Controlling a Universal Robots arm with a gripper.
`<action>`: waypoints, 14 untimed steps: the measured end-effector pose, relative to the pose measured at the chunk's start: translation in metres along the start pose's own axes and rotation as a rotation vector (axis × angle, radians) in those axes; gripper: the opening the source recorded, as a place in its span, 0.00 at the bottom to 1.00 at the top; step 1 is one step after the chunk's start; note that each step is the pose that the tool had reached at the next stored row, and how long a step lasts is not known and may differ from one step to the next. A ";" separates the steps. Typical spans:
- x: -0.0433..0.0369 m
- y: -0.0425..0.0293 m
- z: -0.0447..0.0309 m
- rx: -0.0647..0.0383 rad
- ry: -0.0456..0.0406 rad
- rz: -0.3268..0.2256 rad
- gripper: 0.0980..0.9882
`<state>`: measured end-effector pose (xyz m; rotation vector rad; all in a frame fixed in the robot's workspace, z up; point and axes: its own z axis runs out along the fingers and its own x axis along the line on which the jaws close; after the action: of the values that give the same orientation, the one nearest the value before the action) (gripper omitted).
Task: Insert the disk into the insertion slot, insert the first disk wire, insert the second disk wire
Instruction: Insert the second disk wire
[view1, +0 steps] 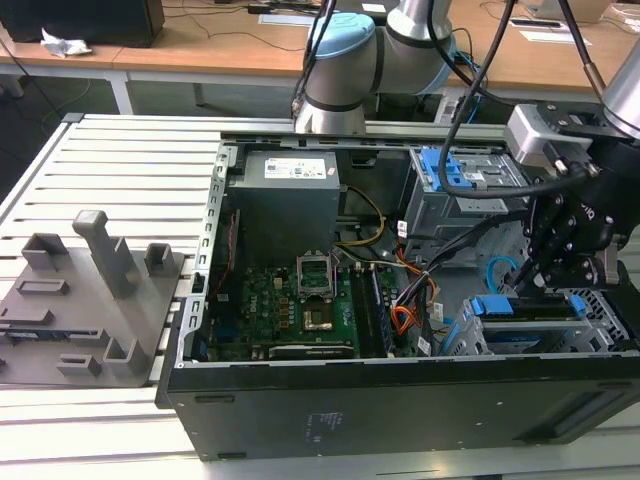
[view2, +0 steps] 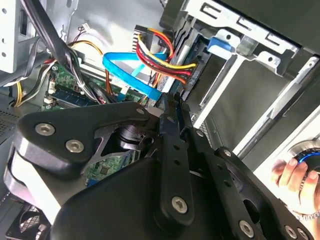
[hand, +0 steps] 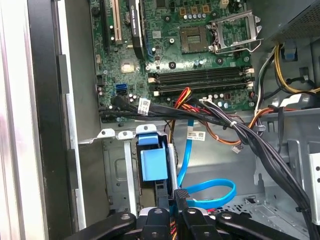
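The disk (view1: 520, 335) lies inside the insertion slot (view1: 605, 318), the low grey cage at the exterior view's right; its blue carrier (view1: 503, 306) shows at the open end. My gripper (view1: 545, 275) hangs just above that end. In the first wrist view the gripper (hand: 177, 209) is shut on the black plug of a blue disk wire (hand: 210, 192), right beside the carrier's blue tab (hand: 152, 164). In the second wrist view the fingertips (view2: 172, 107) meet close to a bundle of red, yellow and black wires (view2: 160, 55) at the disk's end.
The open computer case (view1: 400, 400) holds a motherboard (view1: 290, 310), a power supply (view1: 285, 200) and a taller bay with a blue latch (view1: 455, 170). Black cables (hand: 250, 140) cross near the cage. A hand (view2: 292, 172) is on a round knob outside the case. A grey fixture (view1: 90, 300) stands outside.
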<state>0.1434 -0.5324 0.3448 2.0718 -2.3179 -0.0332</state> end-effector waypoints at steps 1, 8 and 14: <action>0.0004 -0.0014 0.0007 0.000 -0.0003 0.000 0.07; 0.0000 -0.0054 0.0035 0.000 -0.0008 -0.001 0.07; 0.0031 -0.0060 0.0031 0.000 0.0001 -0.003 0.07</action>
<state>0.1488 -0.5362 0.3416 2.0756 -2.3145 -0.0331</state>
